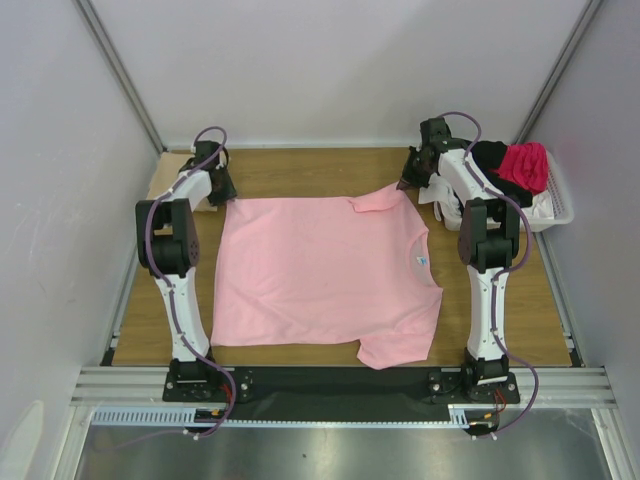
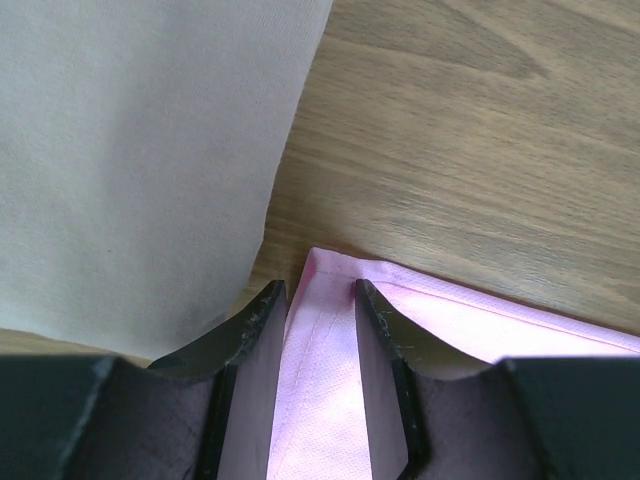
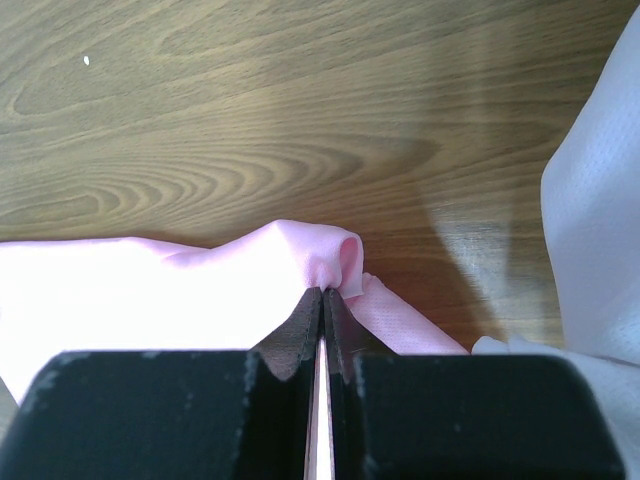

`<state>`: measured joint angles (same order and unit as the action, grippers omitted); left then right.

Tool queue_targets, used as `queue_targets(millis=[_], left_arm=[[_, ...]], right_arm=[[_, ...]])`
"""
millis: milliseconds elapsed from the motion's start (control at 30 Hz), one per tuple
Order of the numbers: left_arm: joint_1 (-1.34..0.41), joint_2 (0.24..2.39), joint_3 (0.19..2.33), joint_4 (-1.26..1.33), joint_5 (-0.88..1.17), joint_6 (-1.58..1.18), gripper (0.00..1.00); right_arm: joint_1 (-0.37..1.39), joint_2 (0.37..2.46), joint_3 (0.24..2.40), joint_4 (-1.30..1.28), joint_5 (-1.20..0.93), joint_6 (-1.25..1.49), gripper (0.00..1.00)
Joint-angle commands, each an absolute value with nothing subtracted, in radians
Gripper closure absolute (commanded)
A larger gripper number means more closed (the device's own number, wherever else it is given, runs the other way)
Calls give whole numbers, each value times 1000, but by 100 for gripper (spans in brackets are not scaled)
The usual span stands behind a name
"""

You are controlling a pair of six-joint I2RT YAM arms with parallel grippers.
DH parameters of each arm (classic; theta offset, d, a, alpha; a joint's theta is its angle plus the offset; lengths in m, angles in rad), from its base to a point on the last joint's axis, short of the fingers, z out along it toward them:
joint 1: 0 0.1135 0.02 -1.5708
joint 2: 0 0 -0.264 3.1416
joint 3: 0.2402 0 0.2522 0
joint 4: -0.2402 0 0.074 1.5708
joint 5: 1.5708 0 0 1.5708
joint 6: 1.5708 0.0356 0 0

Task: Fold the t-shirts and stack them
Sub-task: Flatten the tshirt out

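While your right gripper [image 3: 325, 295] pinches a sleeve of the pink t-shirt [image 1: 320, 275] lying flat on the table [image 1: 300, 165], your left gripper [image 2: 318, 295] straddles its hem corner, jaws apart (clamp before folding).

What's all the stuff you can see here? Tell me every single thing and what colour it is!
pink t-shirt: one, light pink, spread flat in the middle of the table
tan shirt: one, tan, far left corner
black shirt: one, black, in the basket
magenta shirt: one, magenta, in the basket beside the black shirt
white cloth: one, white, near the right gripper
basket: one, white, far right of the table
table: one, brown wood
arms: two, white and black, either side of the pink t-shirt
left gripper: one, black, open around the pink t-shirt's far left corner
right gripper: one, black, shut on the pink t-shirt's far right edge
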<state>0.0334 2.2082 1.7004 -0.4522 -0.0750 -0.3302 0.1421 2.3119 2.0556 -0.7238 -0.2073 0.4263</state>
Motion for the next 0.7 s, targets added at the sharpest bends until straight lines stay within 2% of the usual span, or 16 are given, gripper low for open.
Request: queue_targets(millis=[0,67,233,500,667], left_arm=[[40,2223,1706,-439,-75,-305,60],[40,2227,1707,-443,-77,-304,60],[40,2230,1701,-443,-75,-296,68],[40,2214,1697,-428,-115,-267,100],[40,2194,1689,-400,-118,-239,100]], right_arm=[[146,2298,2100,-723,-202,436,96],[147,2298,2100,-724,-201,436,96],[146,2296,2100,-724,-196,436,96],[147,2295,2102,-724,-198,437,96],[144,2296,2109,-719,-219,448,97]])
